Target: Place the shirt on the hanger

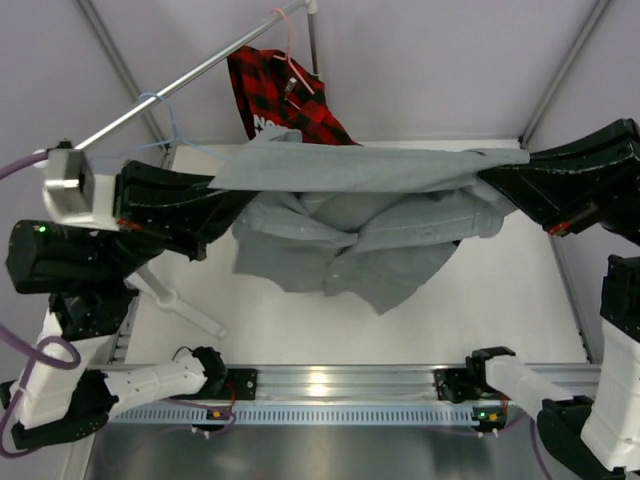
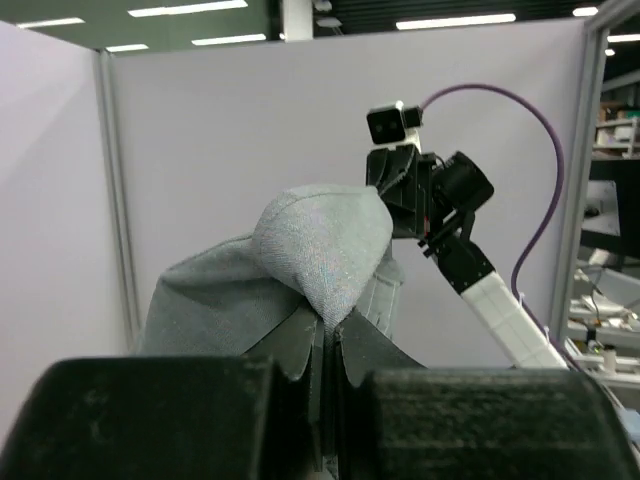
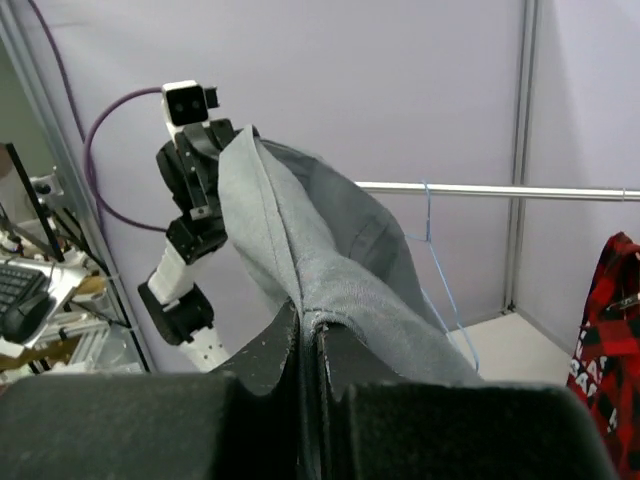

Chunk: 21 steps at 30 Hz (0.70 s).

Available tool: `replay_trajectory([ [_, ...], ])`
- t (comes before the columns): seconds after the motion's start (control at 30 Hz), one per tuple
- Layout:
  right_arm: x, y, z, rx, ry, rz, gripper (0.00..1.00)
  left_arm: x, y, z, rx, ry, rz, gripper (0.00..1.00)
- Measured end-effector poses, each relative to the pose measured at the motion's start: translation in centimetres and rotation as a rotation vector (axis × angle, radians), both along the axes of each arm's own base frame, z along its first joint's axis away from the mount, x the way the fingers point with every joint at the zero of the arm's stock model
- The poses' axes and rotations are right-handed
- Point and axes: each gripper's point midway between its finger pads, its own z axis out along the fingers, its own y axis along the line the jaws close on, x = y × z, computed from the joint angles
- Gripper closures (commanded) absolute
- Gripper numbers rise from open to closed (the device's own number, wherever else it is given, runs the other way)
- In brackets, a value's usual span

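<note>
Top external, one grey shirt (image 1: 370, 230), pinched by left gripper (image 1: 215, 185), right gripper (image 1: 487, 178), one hanger (image 1: 167, 115)

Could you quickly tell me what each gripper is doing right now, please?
Left gripper: closed on the grey shirt.
Right gripper: closed on the same shirt.

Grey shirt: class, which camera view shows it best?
The top external view: it shows the whole grey shirt, stretched wide and sagging in the middle. The wrist views show only a pinched fold each.
</note>
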Motion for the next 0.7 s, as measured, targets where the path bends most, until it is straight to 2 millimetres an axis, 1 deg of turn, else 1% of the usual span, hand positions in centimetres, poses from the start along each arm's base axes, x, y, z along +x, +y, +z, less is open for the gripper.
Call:
replay_trajectory([
  [0.03,-0.5,0.0,-0.3,-0.002,0.004,0.008,1.0,-0.7,-0.1,-0.3,0.015,-0.016,-0.026,1.0],
  [0.07,-0.5,-0.1,-0.8,0.003,0.015,-0.007,1.0,-0.6,-0.7,-1.1,0.038,-0.011,-0.04,1.0],
  [0.1,-0.2,-0.3,-1.2,0.014,0.031,-0.033,1.0,0.3,-1.7,-2.6,0.066,0.016,-0.04,1.0],
  [0.13,0.6,-0.6,-2.2,0.03,0.058,-0.074,1.0,1.4,-2.8,-4.4,0.088,0.046,-0.034,1.0],
  [0.17,1.4,-0.9,-3.6,0.04,0.094,-0.115,1.0,2.7,-4.3,-7.1,0.137,0.098,-0.033,1.0],
  [0.2,2.5,-1.2,-5.5,0.045,0.137,-0.157,1.0,4.1,-5.9,-10.2,0.189,0.155,-0.029,1.0],
  [0.23,3.2,-1.4,-7.4,0.045,0.172,-0.186,1.0,5.5,-7.3,-13.8,0.24,0.217,-0.022,1.0],
  [0.27,4.1,-1.6,-10.1,0.038,0.223,-0.215,1.0,6.6,-8.5,-17.6,0.295,0.287,-0.012,1.0],
  [0.3,5.1,-1.7,-13.3,0.025,0.285,-0.239,0.98,7.6,-9.4,-21.0,0.35,0.348,0.001,1.0],
  [0.33,6.0,-1.8,-16.7,0.007,0.341,-0.259,0.96,8.9,-10.4,-25.8,0.413,0.431,0.031,1.0],
  [0.37,7.0,-1.8,-20.4,-0.015,0.405,-0.275,0.85,9.5,-10.9,-30.3,0.481,0.504,0.056,1.0],
  [0.4,7.7,-1.8,-24.0,-0.039,0.478,-0.287,0.75,9.9,-10.9,-34.3,0.546,0.569,0.08,1.0],
  [0.43,8.5,-1.8,-27.8,-0.071,0.556,-0.296,0.66,10.0,-10.8,-36.9,0.586,0.611,0.099,1.0],
  [0.47,9.0,-1.8,-31.2,-0.104,0.619,-0.302,0.43,10.0,-10.6,-39.4,0.622,0.651,0.119,1.0],
  [0.5,9.2,-1.9,-34.4,-0.133,0.69,-0.308,0.33,10.1,-10.2,-41.2,0.648,0.679,0.139,1.0],
  [0.53,9.3,-2.0,-36.6,-0.161,0.731,-0.317,0.25,10.2,-10.0,-42.3,0.662,0.696,0.158,1.0],
  [0.57,9.3,-2.1,-38.7,-0.19,0.779,-0.328,0.14,10.3,-9.8,-42.9,0.666,0.704,0.17,1.0],
  [0.6,9.1,-2.4,-40.0,-0.216,0.815,-0.347,0.12,10.4,-9.8,-43.1,0.666,0.707,0.178,1.0],
  [0.63,9.2,-2.9,-40.5,-0.238,0.81,-0.379,0.11,10.6,-9.7,-42.9,0.658,0.705,0.188,1.0],
  [0.7,9.5,-3.8,-40.1,-0.273,0.791,-0.449,0.03,10.7,-9.7,-42.6,0.647,0.7,0.193,1.0],
])
